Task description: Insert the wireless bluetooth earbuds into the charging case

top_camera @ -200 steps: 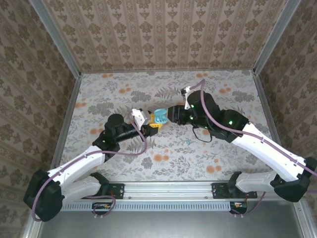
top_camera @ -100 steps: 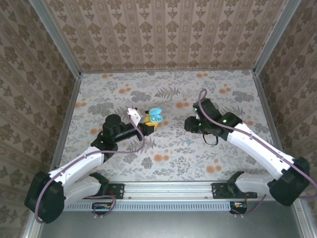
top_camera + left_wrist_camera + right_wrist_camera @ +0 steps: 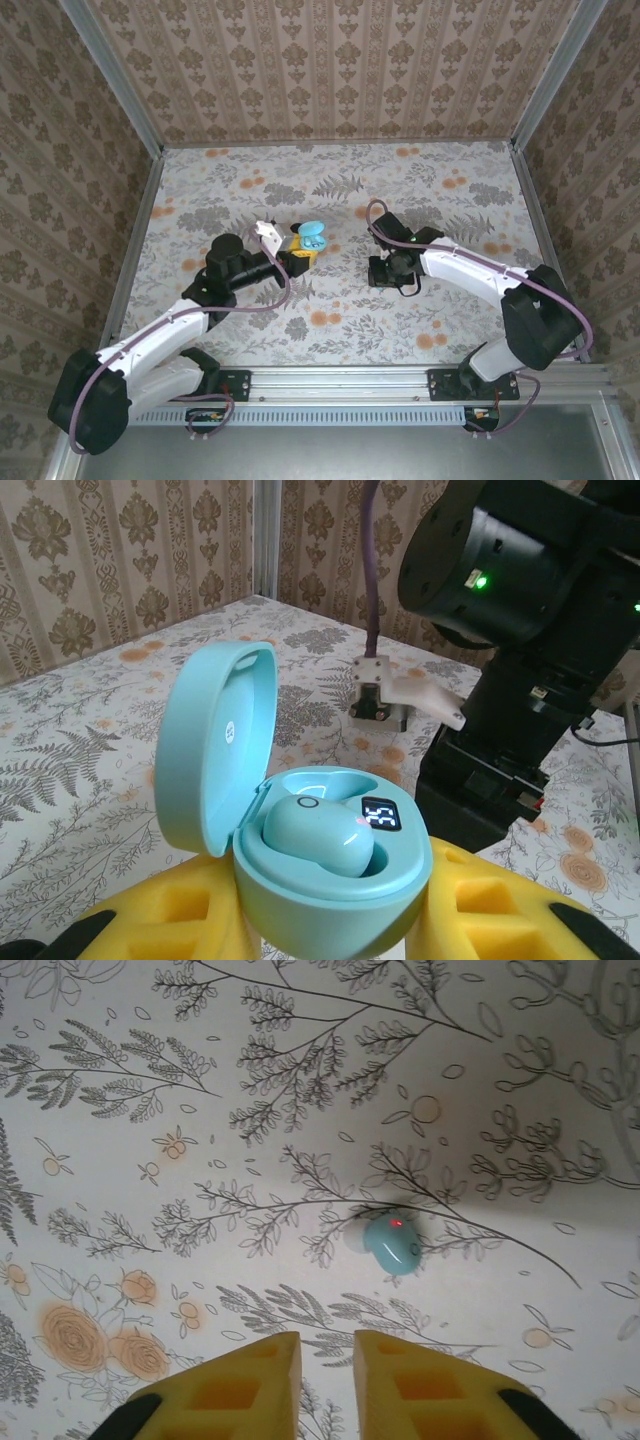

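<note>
desk (image 3: 450,190): floral sheet, papered walls (image 3: 330,70) on three sides. all the work sits mid-desk, well clear of every wall, with bare sheet between the two arms for a crossing move.

left end effector (image 3: 303,250): yellow pads clamped on the base of the charging case (image 3: 312,236). the lid (image 3: 215,750) stands open and the mouth is turned toward the right arm. i judge it is held as a steady target for loading.

right end effector (image 3: 384,272): pointed down at the desk, pads close with a slim gap, nothing in it.

seated earbud (image 3: 315,835): lies in the case beside a small lit display. a second seat is hard to make out from this angle, possibly hidden.

loose earbud (image 3: 392,1243): on the desk, red light showing, just beyond the right pad tips and a little off their line, so the pads need re-centring over it before a pinch.
</note>
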